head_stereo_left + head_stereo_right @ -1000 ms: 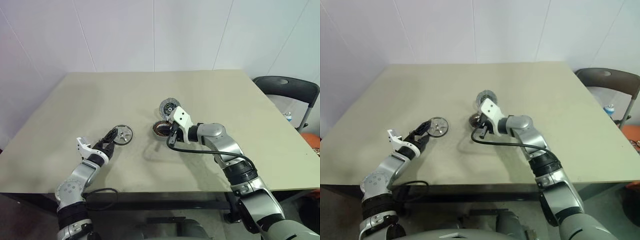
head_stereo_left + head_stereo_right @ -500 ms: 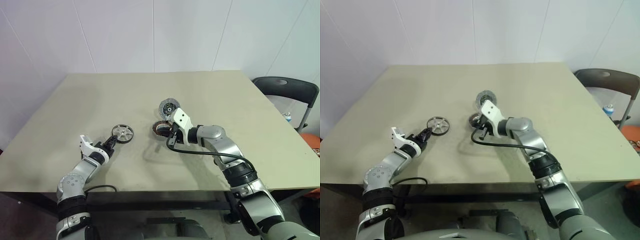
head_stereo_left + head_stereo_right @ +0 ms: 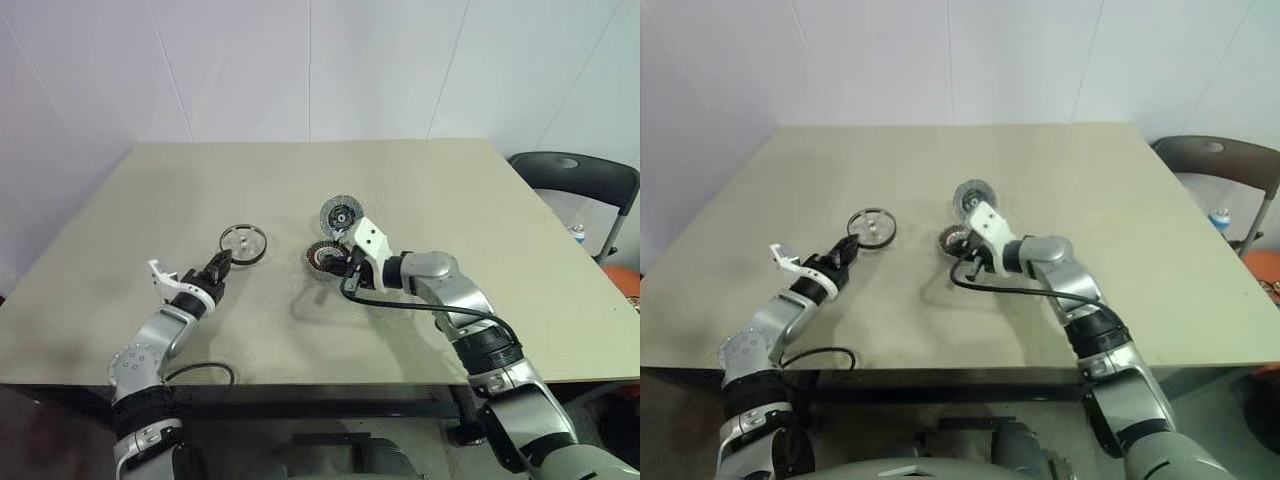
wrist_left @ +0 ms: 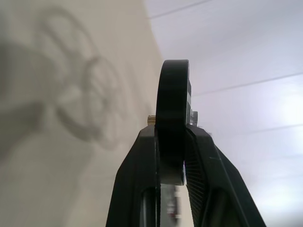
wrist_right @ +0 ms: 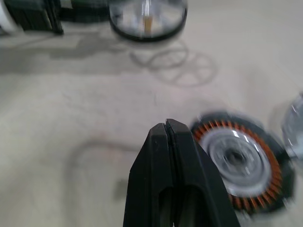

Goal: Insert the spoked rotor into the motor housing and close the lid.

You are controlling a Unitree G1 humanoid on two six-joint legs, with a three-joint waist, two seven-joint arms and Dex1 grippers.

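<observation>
The left pincer [image 3: 221,269] is clamping the rim of the spoked rotor [image 3: 242,243], holding it off the tabletop [image 3: 420,180] left of centre in the head view. The right pincer [image 5: 165,130], fingers pressed together and gripping nothing, is hovering just beside the motor housing [image 3: 322,258] at centre frame. The lid [image 3: 340,214] is standing open just above the housing.

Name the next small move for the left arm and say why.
Probably carry the rotor across toward the housing. The left gripper has its jaws shut on the rotor's rim, holding it off the table, and the housing sits open, windings exposed, with the lid swung back behind it. The right gripper, shut, hovers beside the housing.
</observation>
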